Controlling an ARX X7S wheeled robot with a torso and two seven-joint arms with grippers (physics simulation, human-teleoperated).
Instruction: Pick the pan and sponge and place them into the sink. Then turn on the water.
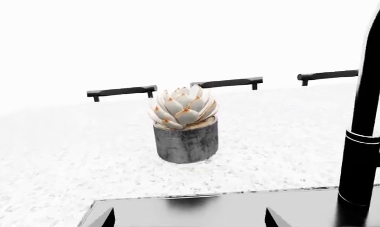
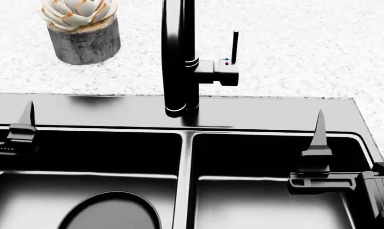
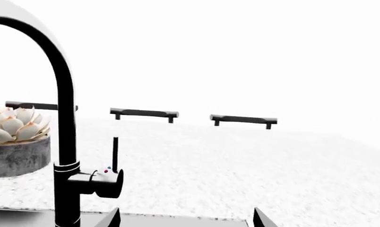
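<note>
right gripper (image 2: 319, 143) hovers over the right basin of the sink (image 2: 275, 112), near its back wall, its jaws spread wide and holding nothing; in the right wrist view both fingertips (image 3: 111, 217) show far apart at the frame's lower edge, aimed toward the tap (image 3: 64, 142) and its thin upright lever (image 3: 115, 153). left gripper (image 2: 26, 126) sits over the left basin's back edge, also parted and empty as its wrist view shows

the pan (image 2: 109, 212) lies in the left basin, only its rim and dark inside showing at the head view's lower edge. the sponge is not visible in any view, so i cannot tell where it lies. no stream shows under the spout, so the water looks to be off

judging from this, the step in hand is the tap. to do it well, the right arm should rise and reach forward toward the lever, which stands on the tap's right side above the sink's back ledge, then press it with one finger or close lightly round it, avoiding the tap column. the slim lever could slip off a fingertip, so a slow, square approach seems wise

a potted succulent (image 2: 82, 28) stands on the bench behind the sink's left back corner, well clear
</note>
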